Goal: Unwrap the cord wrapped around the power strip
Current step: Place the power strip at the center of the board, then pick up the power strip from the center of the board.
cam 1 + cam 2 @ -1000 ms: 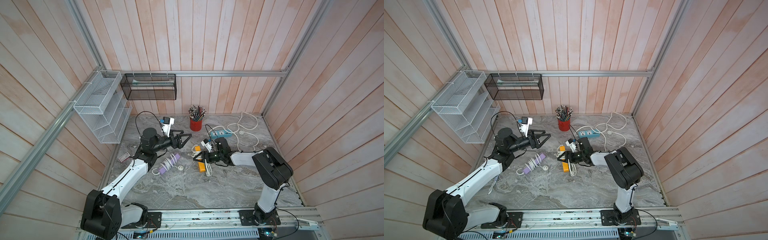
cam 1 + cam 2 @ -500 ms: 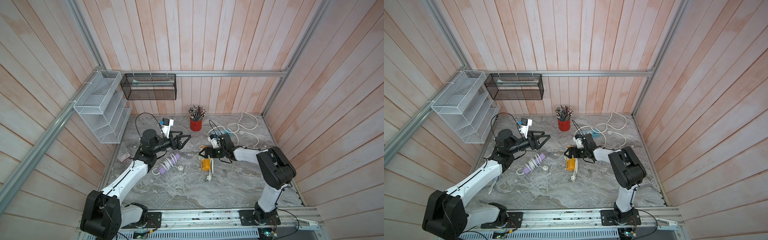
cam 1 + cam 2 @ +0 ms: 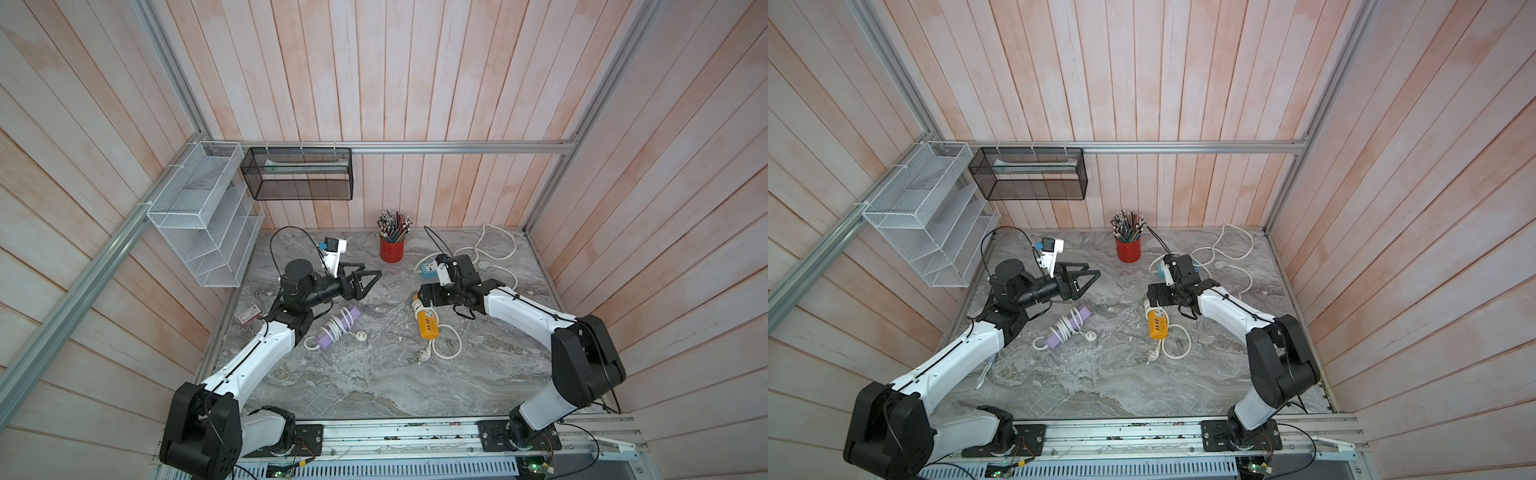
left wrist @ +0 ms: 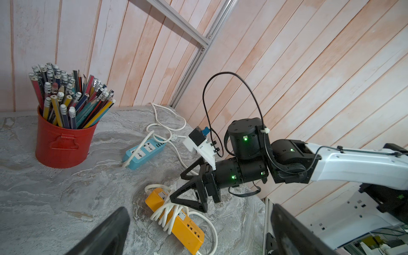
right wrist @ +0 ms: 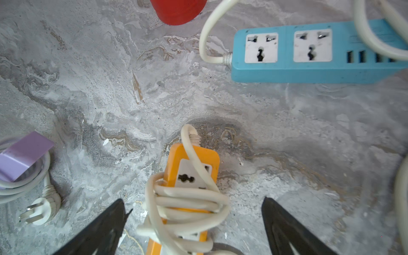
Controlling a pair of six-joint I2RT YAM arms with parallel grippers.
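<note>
An orange power strip [image 3: 428, 326] [image 3: 1158, 324] lies mid-table with a white cord [image 5: 187, 198] wound in several turns around its far half. The rest of the cord trails in a loose loop [image 3: 451, 349] to a plug on the table. My right gripper [image 3: 422, 296] [image 3: 1152, 296] [image 5: 193, 198] hovers open over the strip's far end, one jaw on each side of the wound cord, holding nothing. It also shows in the left wrist view [image 4: 176, 186]. My left gripper [image 3: 372, 270] [image 3: 1094, 269] [image 4: 198, 209] hangs open and empty in the air to the left.
A purple power strip [image 3: 338, 328] [image 5: 22, 154] with its own cord wound round it lies under my left arm. A blue power strip [image 4: 143, 152] [image 5: 309, 50] with a loose cord sits behind my right wrist. A red pencil cup [image 3: 391, 249] stands at the back wall.
My right gripper has opened wider and moved well back and to the right, rising a little. The strip and its cord have settled on the table. The left arm has not moved.
</note>
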